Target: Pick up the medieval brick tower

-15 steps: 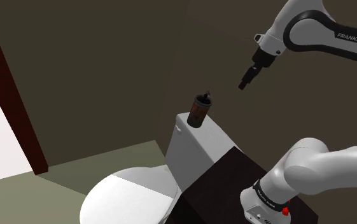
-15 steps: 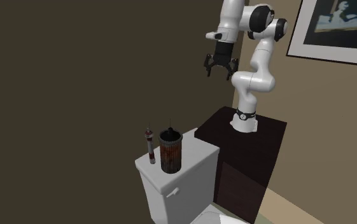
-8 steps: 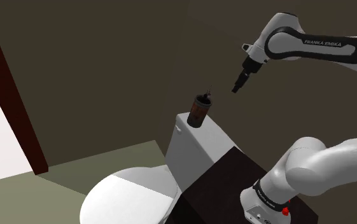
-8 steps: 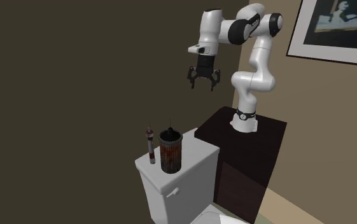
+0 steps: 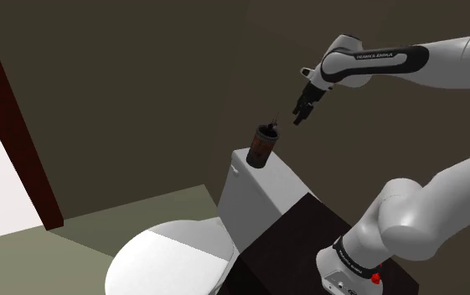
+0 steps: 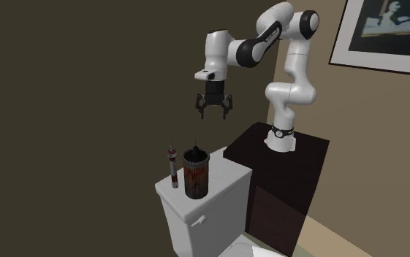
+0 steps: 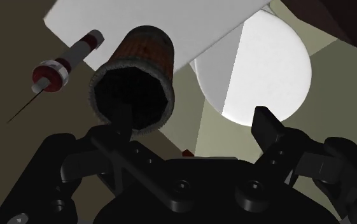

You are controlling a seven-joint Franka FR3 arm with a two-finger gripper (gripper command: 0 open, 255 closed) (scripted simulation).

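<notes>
The brick tower (image 5: 262, 147) is a short reddish-brown cylinder with a dark open top, standing upright on the white toilet tank (image 5: 254, 201). In the second exterior view the tower (image 6: 195, 177) stands near the tank's front edge. My gripper (image 5: 299, 116) hangs open in the air, above the tower and off to the shoulder view's right, holding nothing. The second exterior view has the gripper (image 6: 213, 114) well above the tower, fingers spread and pointing down. In the wrist view the gripper (image 7: 193, 124) looks down on the tower (image 7: 139, 70), whose dark mouth lies by one finger.
A thin red-and-white spire (image 6: 172, 166) stands on the tank beside the tower. The toilet lid (image 5: 162, 260) is below, the dark stand (image 6: 283, 168) is beside the tank, and a wall runs behind. A framed picture (image 6: 386, 33) hangs high up; a reddish door frame (image 5: 11, 126) is at the shoulder view's left.
The arm has swung the gripper toward the tower and a little lower, leftward in both exterior views. The fingers stay open. The tower and spire have not moved.
</notes>
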